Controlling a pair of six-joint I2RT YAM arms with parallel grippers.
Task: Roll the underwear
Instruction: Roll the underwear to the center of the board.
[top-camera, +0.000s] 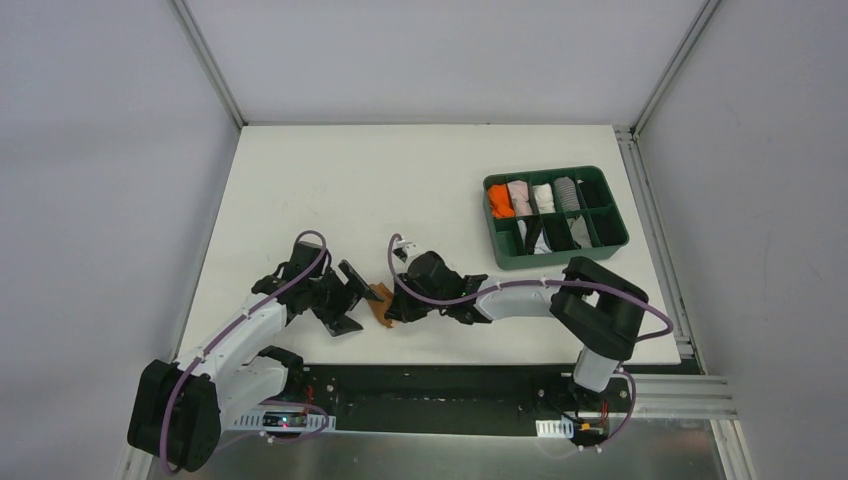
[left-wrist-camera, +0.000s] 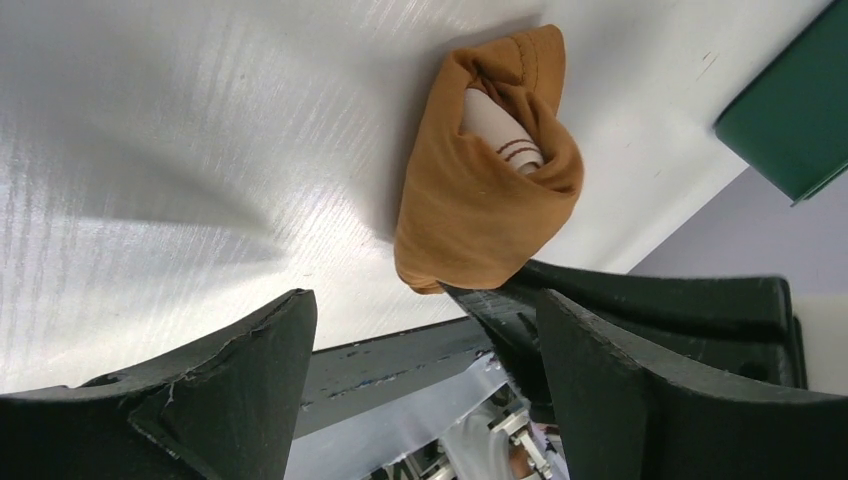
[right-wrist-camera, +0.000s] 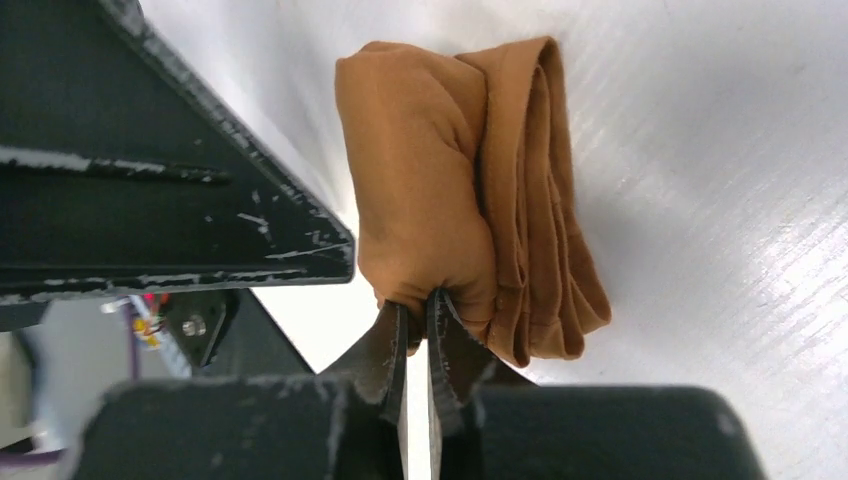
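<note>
From the top, the underwear (top-camera: 380, 303) is a small tan bundle on the table (top-camera: 400, 180) near the front edge. It sits between the left gripper (top-camera: 357, 298) and the right gripper (top-camera: 397, 308), which hide most of it. The tray (top-camera: 556, 259) stands well apart, its contents visible as folded garments in several colours.

In the left wrist view the underwear (left-wrist-camera: 470, 210) is a loose roll. Its pale waistband (left-wrist-camera: 497, 128) pokes out with thin brown stripes, and no lettering is legible. The left gripper (left-wrist-camera: 420, 300) is spread wide, touching nothing. A tray (left-wrist-camera: 790, 110) corner is cut off by the frame.

In the right wrist view the right gripper (right-wrist-camera: 415, 310) pinches the lower edge of the underwear (right-wrist-camera: 450, 180), its fingers (right-wrist-camera: 388, 350) almost meeting. Stacked folds show along the right side.
</note>
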